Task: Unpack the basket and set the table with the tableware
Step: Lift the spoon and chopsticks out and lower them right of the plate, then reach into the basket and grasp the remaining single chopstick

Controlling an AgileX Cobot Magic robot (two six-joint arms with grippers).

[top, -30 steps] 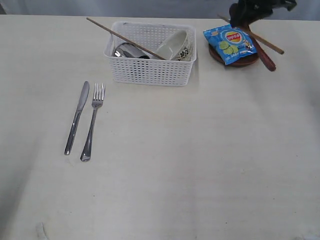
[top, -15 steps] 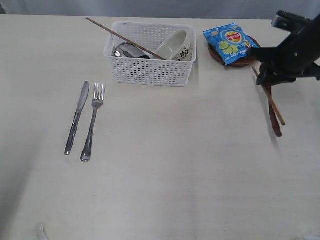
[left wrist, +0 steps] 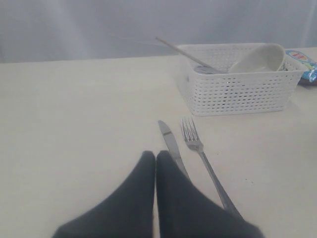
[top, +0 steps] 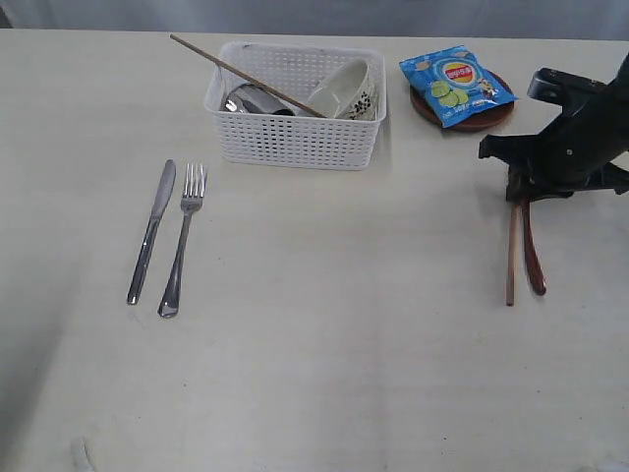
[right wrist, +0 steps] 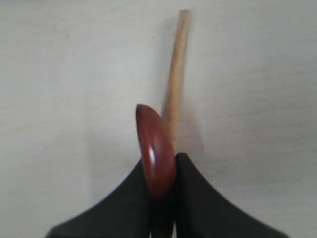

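While the right claw [top: 521,192] grips the spoon [top: 532,258] and one chopstick [top: 511,254] side by side, low at the counter's [top: 344,374] right, well apart from the basket [top: 295,138], the left claw [left wrist: 155,159] is closed on nothing near the knife [top: 150,231] and fork [top: 182,239]. The bowl [top: 344,88], cup [top: 254,100] and other chopstick [top: 236,67] sit in the basket. A bag [top: 455,84] lies on the plate [top: 472,120].

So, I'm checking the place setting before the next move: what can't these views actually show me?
- Steel cup: exterior view, mostly hidden by the basket wall.
- Brown plate: exterior view, the chip bag covers most of it.
- Chopstick: right wrist view, the dark red spoon hides whether the right gripper clamps it too.
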